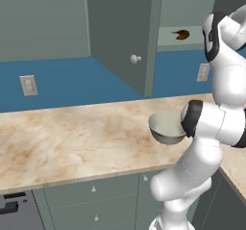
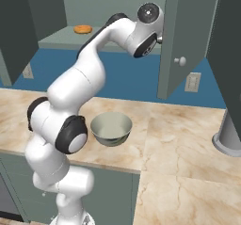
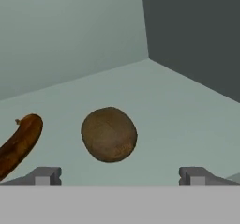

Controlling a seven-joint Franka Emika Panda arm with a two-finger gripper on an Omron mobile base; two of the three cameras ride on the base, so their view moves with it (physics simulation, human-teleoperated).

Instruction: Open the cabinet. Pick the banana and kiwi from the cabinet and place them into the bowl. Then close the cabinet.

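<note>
You have one cabinet with both doors swung open, each door carrying one round white knob. On its pale shelf lie one banana and one kiwi, side by side but apart; in the hand view the kiwi sits near the middle, with the banana off to its left at the edge. From the left base view you can make out the banana on the shelf beyond the open door, and from the right base view it shows as a small orange shape behind the arm.

One bowl stands on the marbled tabletop, below the cabinet and close to the arm's lower joints, with nothing inside it.

The tool is up at shelf height, its fingertips spread wide apart and gripping nothing, with the kiwi just ahead between them.

Around it you can count two wall outlets on the blue backsplash, drawer fronts under the tabletop, and a grey cylindrical base at the right of the tabletop. The open right door hangs close beside the wrist. No readable writing shows anywhere.
</note>
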